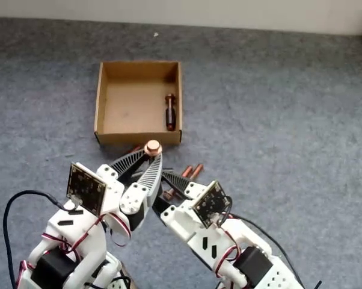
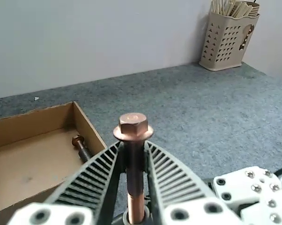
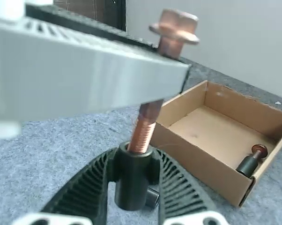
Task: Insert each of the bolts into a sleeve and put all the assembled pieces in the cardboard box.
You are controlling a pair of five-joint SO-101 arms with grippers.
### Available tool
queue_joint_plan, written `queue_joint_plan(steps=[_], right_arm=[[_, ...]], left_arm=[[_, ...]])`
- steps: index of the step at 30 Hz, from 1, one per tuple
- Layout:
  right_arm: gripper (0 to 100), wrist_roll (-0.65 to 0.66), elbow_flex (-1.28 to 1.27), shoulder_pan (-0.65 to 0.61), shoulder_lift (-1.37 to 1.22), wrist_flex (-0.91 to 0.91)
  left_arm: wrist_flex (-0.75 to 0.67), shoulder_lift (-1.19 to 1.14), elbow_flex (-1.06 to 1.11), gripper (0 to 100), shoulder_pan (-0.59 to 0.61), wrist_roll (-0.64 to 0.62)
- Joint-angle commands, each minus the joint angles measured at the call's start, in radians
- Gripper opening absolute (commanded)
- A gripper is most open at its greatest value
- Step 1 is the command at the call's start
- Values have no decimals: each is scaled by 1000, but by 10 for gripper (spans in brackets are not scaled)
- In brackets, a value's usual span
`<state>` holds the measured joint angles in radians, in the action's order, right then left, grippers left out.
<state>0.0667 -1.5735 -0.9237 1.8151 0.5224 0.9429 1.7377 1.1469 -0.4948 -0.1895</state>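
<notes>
Two white robot arms meet over a grey, carpet-like counter (image 1: pixel 289 120), just in front of an open cardboard box (image 1: pixel 100 102).

The left arm (image 1: pixel 85 217) holds a bolt (image 1: pixel 153 147) upright. The bolt is copper-coloured, with a hexagonal flanged head on top and a threaded shank below. The left jaws, black and ribbed, are pressed onto the shank just under the head, pinching it from both sides.

The right arm (image 1: pixel 211 229) sits lower and close beside it. The right jaws pinch a sleeve (image 3: pixel 131 180) – a short, black, upright cylinder. In the right wrist view, the lower end of the bolt's shank sits in the open top of the sleeve.

The cardboard box is shallow and plain brown. Inside it lies one assembled piece (image 1: pixel 170 112), a dark sleeve with a copper bolt head sticking out of one end, lying along the box wall on the right arm's side.

Two loose bolts (image 1: pixel 193 171) lie side by side on the counter between the box and the right arm – both copper-coloured.

In the left wrist view, a beige perforated holder (image 2: pixel 227 37) full of thin wooden sticks stands far off on the counter against a pale wall.
</notes>
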Motion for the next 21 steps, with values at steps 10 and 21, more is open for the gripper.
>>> queue_joint_plan(steps=[10,21], right_arm=[[5,3,16,61,19,-96],[5,3,13,68,19,-91]], left_arm=[[104,2,-13,206,24,5],[204,1,-119,236,289,80]])
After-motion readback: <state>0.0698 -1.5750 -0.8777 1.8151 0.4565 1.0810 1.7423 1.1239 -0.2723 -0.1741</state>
